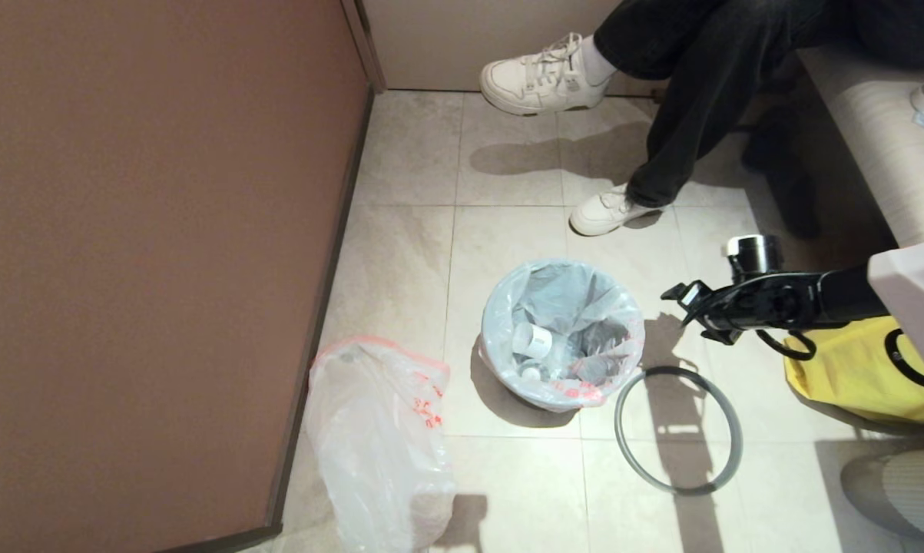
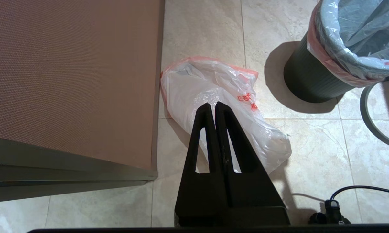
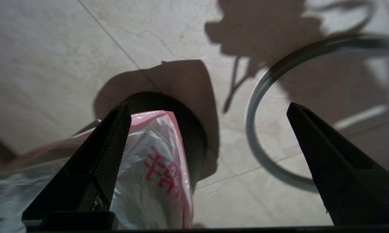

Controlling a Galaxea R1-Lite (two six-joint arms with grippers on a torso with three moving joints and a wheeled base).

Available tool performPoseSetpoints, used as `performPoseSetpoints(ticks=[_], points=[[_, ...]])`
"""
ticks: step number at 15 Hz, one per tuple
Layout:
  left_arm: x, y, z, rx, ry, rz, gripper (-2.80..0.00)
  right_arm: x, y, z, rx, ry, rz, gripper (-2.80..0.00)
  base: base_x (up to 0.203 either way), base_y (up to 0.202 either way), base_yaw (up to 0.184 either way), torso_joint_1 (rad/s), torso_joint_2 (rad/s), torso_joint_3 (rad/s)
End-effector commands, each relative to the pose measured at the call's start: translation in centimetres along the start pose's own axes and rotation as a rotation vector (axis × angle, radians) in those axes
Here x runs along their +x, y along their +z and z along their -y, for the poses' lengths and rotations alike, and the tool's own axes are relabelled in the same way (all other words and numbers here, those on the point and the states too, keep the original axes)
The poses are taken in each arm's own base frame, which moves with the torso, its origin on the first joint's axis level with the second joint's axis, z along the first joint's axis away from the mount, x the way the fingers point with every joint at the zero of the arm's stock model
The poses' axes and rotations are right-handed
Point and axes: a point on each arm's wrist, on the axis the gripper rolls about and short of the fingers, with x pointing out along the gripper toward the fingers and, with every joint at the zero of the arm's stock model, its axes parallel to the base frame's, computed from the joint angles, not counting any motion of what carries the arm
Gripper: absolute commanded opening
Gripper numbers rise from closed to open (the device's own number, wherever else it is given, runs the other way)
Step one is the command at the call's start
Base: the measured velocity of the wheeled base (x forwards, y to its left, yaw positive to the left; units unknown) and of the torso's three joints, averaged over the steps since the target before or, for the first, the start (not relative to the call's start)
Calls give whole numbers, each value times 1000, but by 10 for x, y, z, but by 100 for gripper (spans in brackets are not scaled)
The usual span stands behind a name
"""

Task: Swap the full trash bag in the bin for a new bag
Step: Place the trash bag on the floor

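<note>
The bin (image 1: pixel 508 380) stands on the tiled floor, lined with the full trash bag (image 1: pixel 577 307); a white cup and a bottle show inside it. The bag's pink edge folds over the dark wall of the bin (image 2: pixel 310 81). The grey hoop (image 1: pixel 678 430) lies flat on the floor to the bin's right. The new bag (image 1: pixel 377 445) lies crumpled by the brown wall. My right gripper (image 1: pixel 692 311) hovers open just right of the bin, with nothing between its fingers. My left gripper (image 2: pixel 212 105) is shut and empty above the new bag (image 2: pixel 213 84).
A seated person's legs and white shoes (image 1: pixel 542 77) are beyond the bin. A brown partition (image 1: pixel 162 230) bounds the left side. A yellow bag (image 1: pixel 861 376) and a bench (image 1: pixel 876 130) sit at the right. A black cable (image 2: pixel 352 191) lies on the tiles.
</note>
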Motion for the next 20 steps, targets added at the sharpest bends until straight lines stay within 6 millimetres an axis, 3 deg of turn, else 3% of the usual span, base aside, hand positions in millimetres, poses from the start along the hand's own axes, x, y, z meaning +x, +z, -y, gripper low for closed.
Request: performPoseSetpoints(ticks=[1,3,5,6,9,12,14,17,20], points=[[0,0,0,0,0,-1,-280,-6,32,29,190,302,-293,0,0,0,0,0,0,0],[0,0,0,0,1,-1,-280,10,40,56,329,470,-485,0,0,0,0,0,0,0],[0,0,0,0,0,-1,-280,51,35,81,442,587,-623,0,0,0,0,0,0,0],[0,0,0,0,-1,-1,-280,63,39,78,431,671,-639,0,0,0,0,0,0,0],[0,0,0,0,-1,-1,-280,96,7,68,273,854,-648,0,0,0,0,0,0,0],[0,0,0,0,1,-1,-280,107,-21,47,116,966,-640,0,0,0,0,0,0,0],[0,0,0,0,-1,-1,-280,113,-31,52,-21,1017,-623,0,0,0,0,0,0,0],[0,0,0,0,-1,-1,-280,100,5,83,-37,1013,-568,0,0,0,0,0,0,0],[0,0,0,0,-1,-1,-280,97,14,92,-38,1011,-558,0,0,0,0,0,0,0]])
